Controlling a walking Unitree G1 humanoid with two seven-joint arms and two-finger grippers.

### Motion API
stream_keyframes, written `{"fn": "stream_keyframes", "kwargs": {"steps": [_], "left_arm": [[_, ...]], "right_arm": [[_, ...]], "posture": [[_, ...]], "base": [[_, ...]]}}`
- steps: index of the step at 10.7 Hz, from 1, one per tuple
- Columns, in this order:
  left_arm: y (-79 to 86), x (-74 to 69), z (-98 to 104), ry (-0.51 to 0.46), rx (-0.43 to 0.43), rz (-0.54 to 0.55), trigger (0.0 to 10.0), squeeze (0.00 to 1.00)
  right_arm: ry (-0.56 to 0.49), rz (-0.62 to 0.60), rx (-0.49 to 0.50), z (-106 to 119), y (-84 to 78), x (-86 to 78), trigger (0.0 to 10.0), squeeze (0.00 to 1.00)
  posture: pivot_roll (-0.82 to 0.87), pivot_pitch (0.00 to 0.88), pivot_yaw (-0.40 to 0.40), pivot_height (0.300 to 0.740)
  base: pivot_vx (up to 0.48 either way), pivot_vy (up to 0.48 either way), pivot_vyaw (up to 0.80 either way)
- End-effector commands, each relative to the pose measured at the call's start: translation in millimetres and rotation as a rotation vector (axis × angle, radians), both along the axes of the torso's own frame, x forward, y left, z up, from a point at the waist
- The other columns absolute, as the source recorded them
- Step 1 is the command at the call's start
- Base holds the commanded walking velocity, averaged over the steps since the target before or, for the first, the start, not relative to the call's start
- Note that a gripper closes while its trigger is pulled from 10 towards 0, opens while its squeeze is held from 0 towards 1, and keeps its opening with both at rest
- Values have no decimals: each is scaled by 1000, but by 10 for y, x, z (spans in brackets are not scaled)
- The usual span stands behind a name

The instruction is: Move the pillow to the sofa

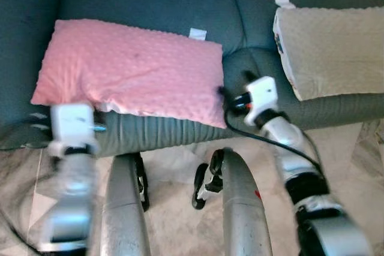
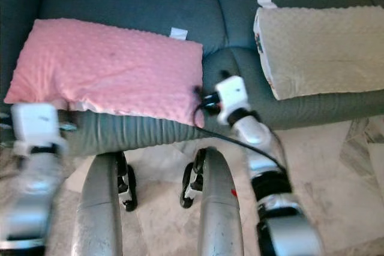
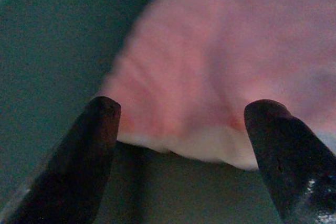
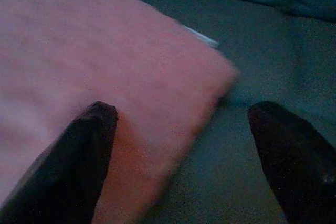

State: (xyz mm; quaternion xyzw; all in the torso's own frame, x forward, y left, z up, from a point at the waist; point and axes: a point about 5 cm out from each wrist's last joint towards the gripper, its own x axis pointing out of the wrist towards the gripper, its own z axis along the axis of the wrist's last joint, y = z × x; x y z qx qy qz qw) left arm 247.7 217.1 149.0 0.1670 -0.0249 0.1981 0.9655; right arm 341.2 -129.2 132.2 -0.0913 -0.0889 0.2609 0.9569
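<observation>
the pink pillow [image 1: 129,70] lies flat on the seat of the grey-green sofa [image 1: 150,1], its front edge hanging slightly over the seat's front. a beige pillow [image 1: 333,49] lies apart on the next seat.

left gripper [image 3: 181,129]: fingers spread apart, nothing between them, aimed at the pillow's front left corner, where pink cover and white underside show. right gripper [image 4: 184,129]: fingers spread apart, one finger [image 4: 84,156] over the pink cover, the other over the seat, at the pillow's front right corner.

handling, judged: soft, light, easily squashed; the dimpled cover should give fair grip. it will sag if held at one point. take hold at the two front corners, one per gripper, pinching cover and filling together.
</observation>
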Motion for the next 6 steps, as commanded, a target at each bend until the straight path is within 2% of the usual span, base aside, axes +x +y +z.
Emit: {"fn": "stream_keyframes", "kwargs": {"steps": [1, 3, 4, 5, 6], "left_arm": [[175, -173, -14, 34, 47, 43, 10000, 1000], [265, -449, -64, 90, 96, 42, 10000, 1000], [248, -530, -109, 116, 102, 31, 10000, 1000], [188, -585, -142, 139, 98, 7, 10000, 208], [107, -604, -164, 151, 88, -26, 10000, 0]], "right_arm": [[41, 95, 16, -60, 111, -89, 10000, 1000], [6, 142, 30, 73, 209, -93, 10000, 1000], [8, 149, 39, 94, 233, -84, 10000, 1000], [45, 174, 63, 75, 275, -84, 10000, 1000], [151, 240, 102, -17, 374, -99, 10000, 1000]], "posture": [[66, 426, -74, 621], [86, 425, -76, 621], [88, 425, -77, 621], [99, 427, -74, 621], [105, 429, -73, 621]], "base": [[0, 0, 0], [0, 0, 0], [0, 0, 0], [0, 0, 0], [0, 0, 0]]}}
